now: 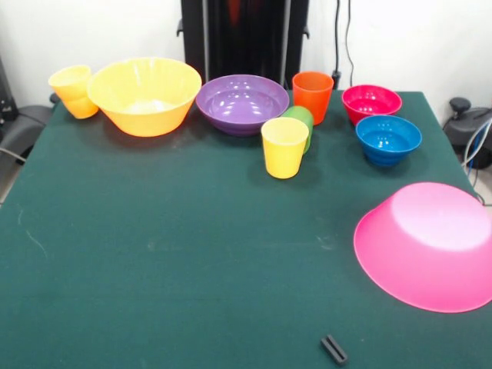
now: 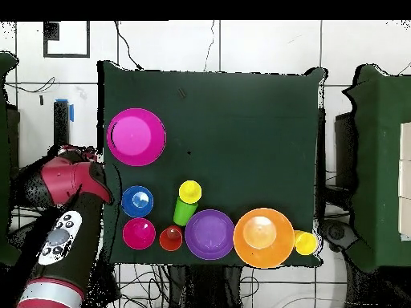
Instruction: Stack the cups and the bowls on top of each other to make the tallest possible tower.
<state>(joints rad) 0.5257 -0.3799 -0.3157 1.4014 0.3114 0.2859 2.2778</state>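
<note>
At the table's far side in the front view stand a yellow cup (image 1: 73, 91), the large orange bowl (image 1: 144, 94), the purple bowl (image 1: 241, 102), an orange cup (image 1: 313, 95), the crimson bowl (image 1: 371, 102) and the blue bowl (image 1: 388, 138). A second yellow cup (image 1: 284, 146) stands in front of the green cup (image 1: 303, 117) and partly hides it. The hot pink bowl (image 1: 430, 246) lies upside down at the right edge. No separate red cup shows. Nothing is stacked. The gripper does not show; only the red arm (image 2: 68, 200) shows, off the table's side.
A small black piece (image 1: 334, 349) lies on the green cloth near the front edge. The robot's black pedestal (image 1: 244, 34) stands behind the purple bowl. Chairs and cables surround the table.
</note>
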